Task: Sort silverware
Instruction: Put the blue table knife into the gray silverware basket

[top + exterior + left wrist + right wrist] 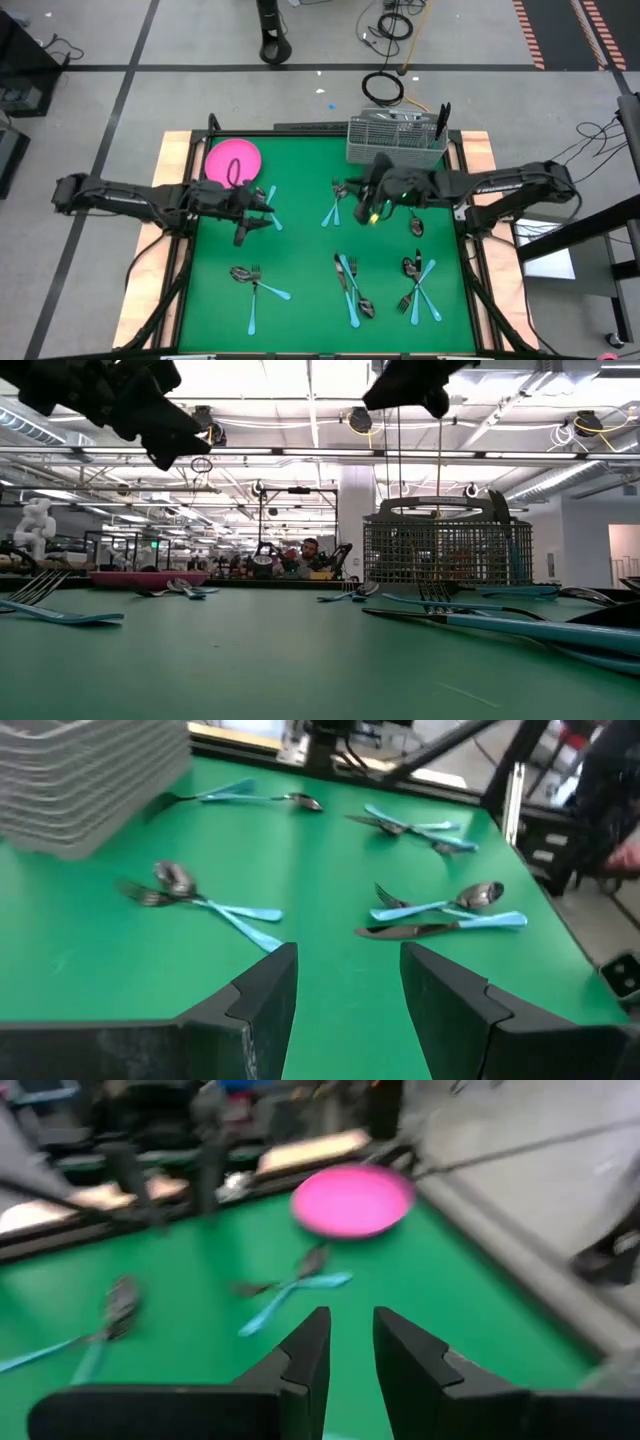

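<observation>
Silverware (350,280) is lying scattered in crossed clusters over the green table (300,250), nearest the front edge, with more pieces toward the middle and back; none of it is sitting on the pink plate (233,160), and only a few handles are poking out of the wire-mesh caddy (395,138). Both arms are hanging above the mat. The left gripper (345,1010) is standing with its fingers well apart and carrying nothing. The right gripper (348,1355) is showing a narrow gap between its fingers, also with nothing in it.

Trouble is probably waiting in those overlaps: forks, spoons and knives are resting across one another, so a closing pinch is likely to be dragging a neighbour along or lifting two at once. Thin, flat handles are also liable to be slipping from the fingertips against the smooth mat.

Farther back, the caddy is standing at the rear edge. Beyond it, a bright open workshop is stretching away, a person sitting in the distance.
</observation>
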You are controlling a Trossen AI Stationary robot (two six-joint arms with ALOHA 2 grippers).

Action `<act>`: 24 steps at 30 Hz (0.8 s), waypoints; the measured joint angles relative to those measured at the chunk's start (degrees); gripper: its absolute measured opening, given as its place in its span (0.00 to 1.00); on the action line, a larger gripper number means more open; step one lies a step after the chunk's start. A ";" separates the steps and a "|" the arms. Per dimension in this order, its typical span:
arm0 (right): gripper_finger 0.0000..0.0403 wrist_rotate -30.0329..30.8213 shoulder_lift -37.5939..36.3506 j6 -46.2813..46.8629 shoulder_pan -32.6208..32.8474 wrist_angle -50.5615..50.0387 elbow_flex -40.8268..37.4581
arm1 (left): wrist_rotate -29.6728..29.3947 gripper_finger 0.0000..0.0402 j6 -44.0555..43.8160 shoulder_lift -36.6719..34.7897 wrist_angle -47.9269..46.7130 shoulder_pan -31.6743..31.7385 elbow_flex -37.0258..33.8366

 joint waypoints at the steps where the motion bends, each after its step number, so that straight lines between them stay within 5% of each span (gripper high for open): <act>1: 0.18 -1.24 1.42 1.75 1.05 -1.60 1.54 | -1.04 0.45 0.72 1.52 0.78 -1.20 0.55; 11: 0.18 -15.34 18.20 25.02 10.79 -15.76 13.38 | -11.35 0.45 10.00 11.00 17.06 -10.26 1.30; 24: 0.18 -28.89 32.78 50.91 17.46 -16.17 19.55 | -9.09 0.45 13.00 10.26 17.67 -10.25 1.30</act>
